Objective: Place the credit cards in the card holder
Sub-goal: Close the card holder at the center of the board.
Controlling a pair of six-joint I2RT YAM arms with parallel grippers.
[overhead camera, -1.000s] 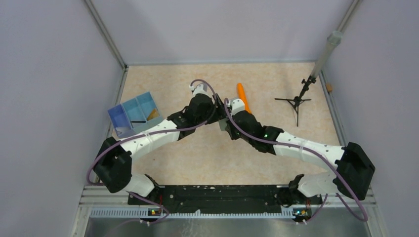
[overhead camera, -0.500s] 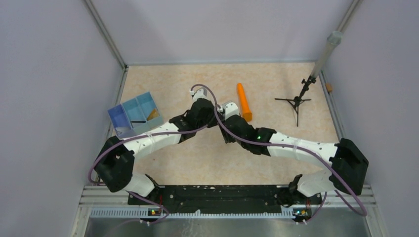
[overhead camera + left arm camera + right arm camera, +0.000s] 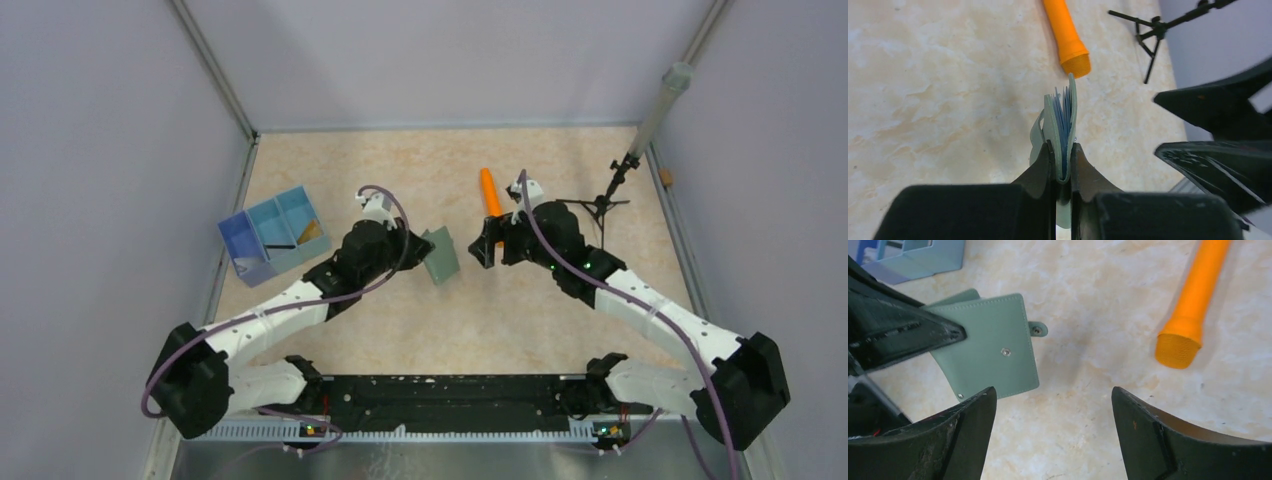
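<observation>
The card holder (image 3: 440, 257) is a grey-green wallet with a stud, held up on edge above the table's middle. My left gripper (image 3: 420, 250) is shut on its folded edge. In the left wrist view the card holder (image 3: 1063, 117) stands between the fingers (image 3: 1040, 167), its blue inner leaves showing. My right gripper (image 3: 492, 243) hangs open just right of it, holding nothing. From the right wrist the card holder (image 3: 990, 347) lies left of the wide-open gripper (image 3: 1053, 402). One gold-tan credit card (image 3: 312, 230) leans in the blue tray.
The blue three-compartment tray (image 3: 262, 225) sits at the left. An orange cylinder (image 3: 489, 188) lies behind the right gripper, and a small black tripod (image 3: 600, 206) stands at the right. Grey walls close in on three sides.
The two grippers, close together at the centre a second ago, have parted. The left one shut on the card holder and drew it left; the right one opened and backed off to the right.
</observation>
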